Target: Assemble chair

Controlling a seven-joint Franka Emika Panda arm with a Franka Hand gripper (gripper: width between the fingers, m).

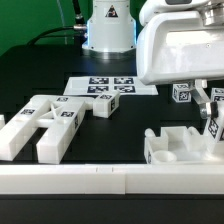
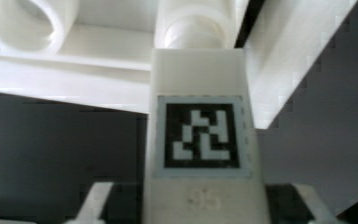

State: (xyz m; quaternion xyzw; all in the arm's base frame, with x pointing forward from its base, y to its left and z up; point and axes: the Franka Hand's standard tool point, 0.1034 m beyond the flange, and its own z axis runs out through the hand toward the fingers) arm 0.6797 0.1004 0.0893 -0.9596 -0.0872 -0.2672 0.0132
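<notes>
Fingers (image 2: 119, 205) pinch narrow on a white chair bar (image 2: 201, 85), at three o'clock in the exterior view above the worktop (image 1: 130, 125); it looks light, stiff and slippery, so gripping its flat sides seems best.

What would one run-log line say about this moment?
claw: shut on tagged white bar | bar: near slotted white piece | H-shaped panel: lying apart at exterior view's left

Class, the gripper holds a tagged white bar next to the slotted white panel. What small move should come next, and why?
Probably keep turning the tagged bar into the slotted panel, then let go to regrip: the gripper is shut on the bar, which stands in the panel's corner, seemingly already set in it.
</notes>
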